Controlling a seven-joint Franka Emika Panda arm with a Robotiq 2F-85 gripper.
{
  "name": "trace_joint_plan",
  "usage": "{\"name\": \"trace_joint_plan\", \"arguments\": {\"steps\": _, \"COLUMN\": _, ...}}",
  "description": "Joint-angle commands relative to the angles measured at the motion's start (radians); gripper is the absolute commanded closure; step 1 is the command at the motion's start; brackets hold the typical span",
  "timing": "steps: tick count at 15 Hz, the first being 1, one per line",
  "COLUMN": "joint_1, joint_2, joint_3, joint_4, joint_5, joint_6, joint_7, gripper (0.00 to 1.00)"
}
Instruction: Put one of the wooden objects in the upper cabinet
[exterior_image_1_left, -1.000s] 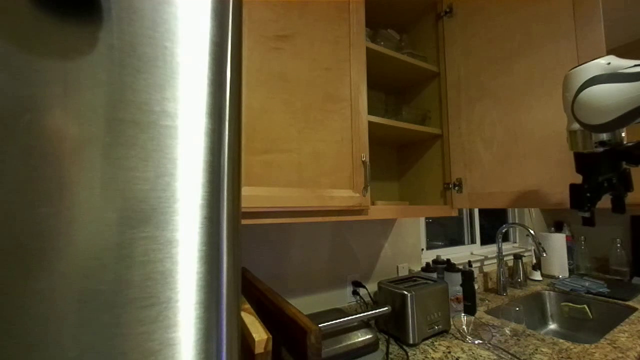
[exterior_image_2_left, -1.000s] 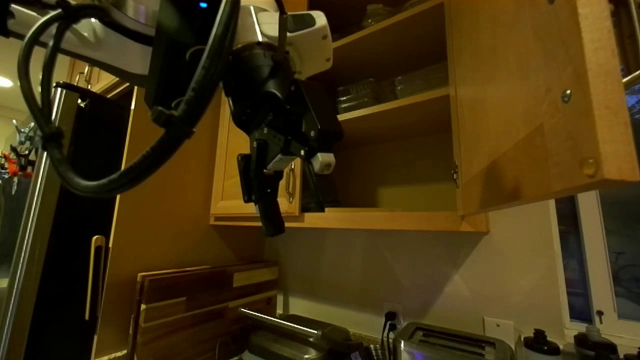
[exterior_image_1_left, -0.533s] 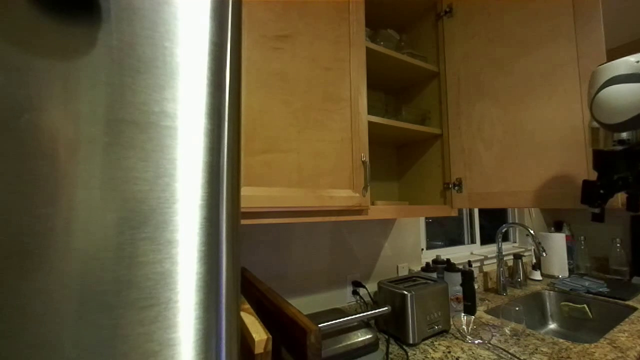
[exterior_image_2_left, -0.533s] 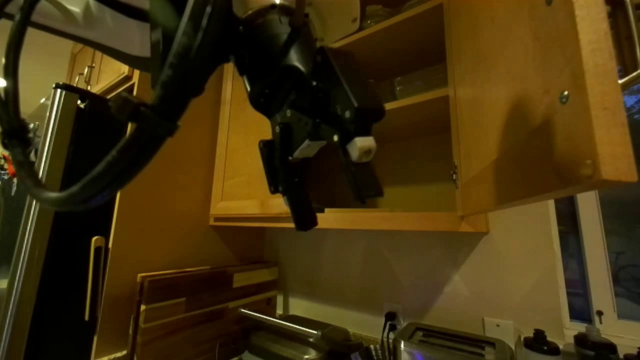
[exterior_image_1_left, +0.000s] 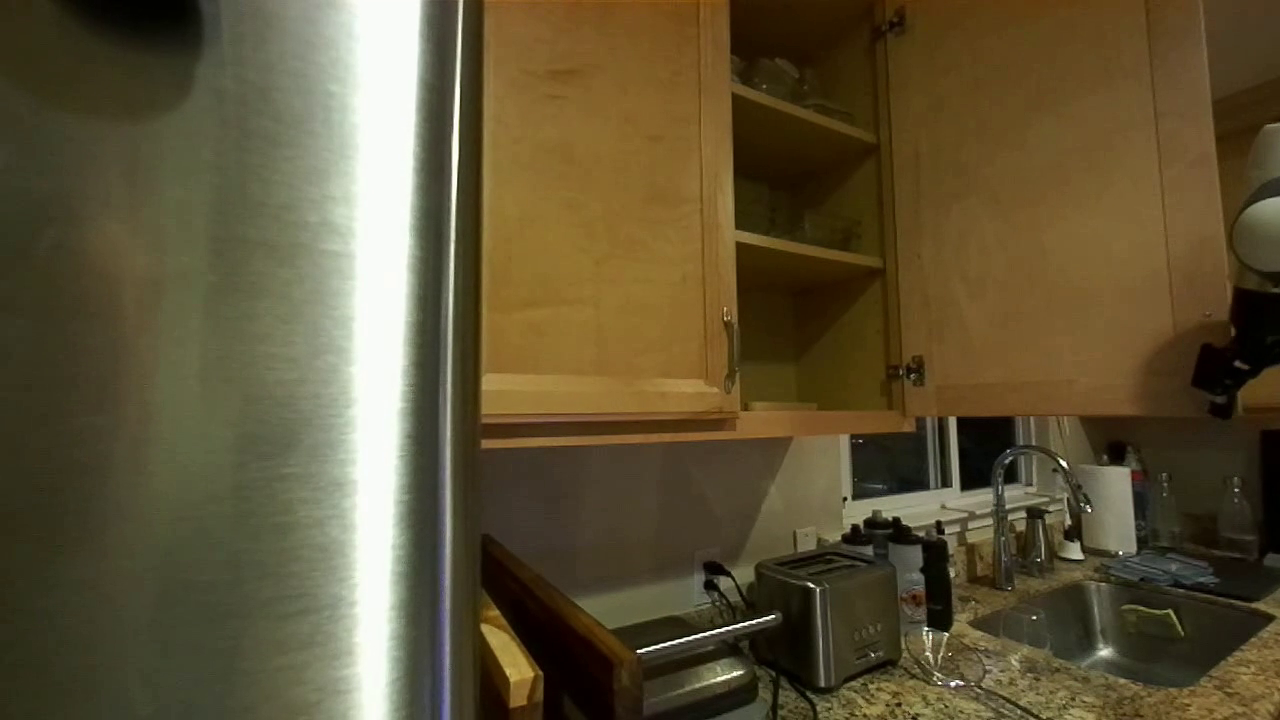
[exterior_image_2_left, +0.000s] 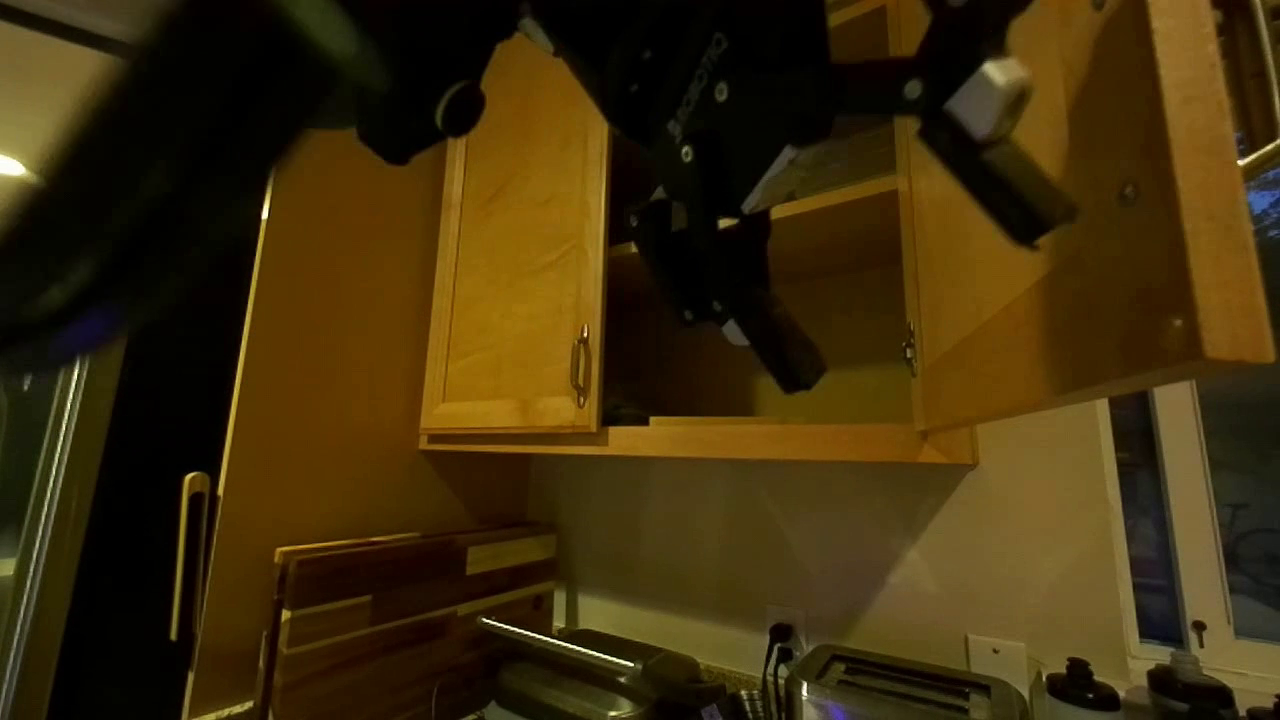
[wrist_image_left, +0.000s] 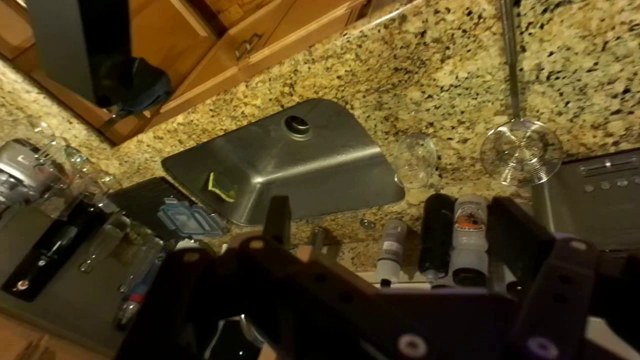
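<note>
The oak upper cabinet (exterior_image_1_left: 800, 245) has its right-hand door swung wide and its left-hand door closed, seen in both exterior views. On its bottom shelf lies a thin, flat, pale wooden piece (exterior_image_2_left: 780, 420). Below, wooden boards (exterior_image_2_left: 410, 620) lean upright beside the fridge-side panel; a dark board (exterior_image_1_left: 570, 630) and a lighter one show end-on. My gripper (exterior_image_2_left: 918, 300) hangs in front of the cabinet opening and the open door, its fingers spread with nothing between them. From the wrist, the gripper (wrist_image_left: 392, 210) points over the counter, jaws far apart, above bottles well below.
The open door (exterior_image_2_left: 1060, 220) juts out close to the gripper. A steel fridge (exterior_image_1_left: 250, 360) fills one side. On the counter stand a toaster (exterior_image_1_left: 830, 615), bottles (wrist_image_left: 470, 230), a wine glass (wrist_image_left: 415, 160) and a sink (wrist_image_left: 300, 165). Glassware sits on the cabinet's higher shelves.
My arm has drawn away from the cabinet, toward the right edge in an exterior view. The gripper has tilted and looms larger, shifted up and right. It stays open throughout.
</note>
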Motion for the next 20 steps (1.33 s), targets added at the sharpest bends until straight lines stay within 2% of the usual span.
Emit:
{"name": "trace_joint_plan", "arguments": {"steps": 1, "joint_1": -0.062, "joint_2": 0.042, "joint_3": -0.008, "joint_4": -0.007, "joint_5": -0.058, "joint_6": 0.123, "joint_7": 0.027, "gripper": 0.00}}
{"name": "trace_joint_plan", "arguments": {"steps": 7, "joint_1": -0.042, "joint_2": 0.134, "joint_3": -0.067, "joint_4": -0.013, "joint_5": -0.005, "joint_6": 0.294, "joint_7": -0.025, "gripper": 0.00}}
{"name": "trace_joint_plan", "arguments": {"steps": 13, "joint_1": -0.101, "joint_2": 0.189, "joint_3": -0.063, "joint_4": -0.037, "joint_5": -0.028, "joint_6": 0.494, "joint_7": -0.055, "gripper": 0.00}}
{"name": "trace_joint_plan", "arguments": {"steps": 16, "joint_1": -0.077, "joint_2": 0.183, "joint_3": -0.077, "joint_4": -0.045, "joint_5": 0.022, "joint_6": 0.519, "joint_7": -0.116, "gripper": 0.00}}
{"name": "trace_joint_plan", "arguments": {"steps": 20, "joint_1": -0.030, "joint_2": 0.124, "joint_3": -0.060, "joint_4": -0.094, "joint_5": 0.082, "joint_6": 0.538, "joint_7": -0.251, "gripper": 0.00}}
